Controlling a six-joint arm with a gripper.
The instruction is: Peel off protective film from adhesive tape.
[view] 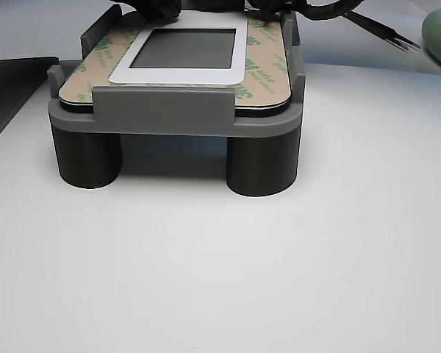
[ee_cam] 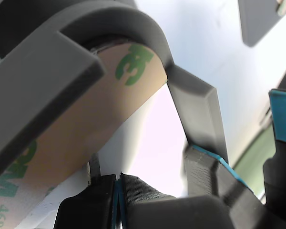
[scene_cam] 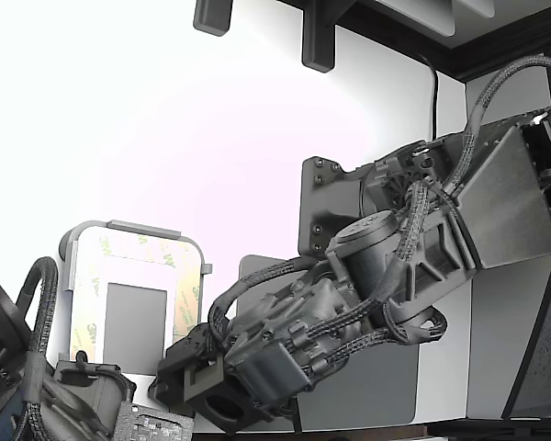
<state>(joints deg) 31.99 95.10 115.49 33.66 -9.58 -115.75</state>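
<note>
Plainly, green "3M" logos mark the tan protective film [view: 268, 70].

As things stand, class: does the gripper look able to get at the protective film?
Probably yes. The gripper sits right at the edge of the protective film, with nothing seen between them; its fingertips look closed, though whether they pinch the film is unclear.

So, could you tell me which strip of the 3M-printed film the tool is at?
The far strip in the other view, along the fixture's back edge; the tool reaches only that one.
</note>
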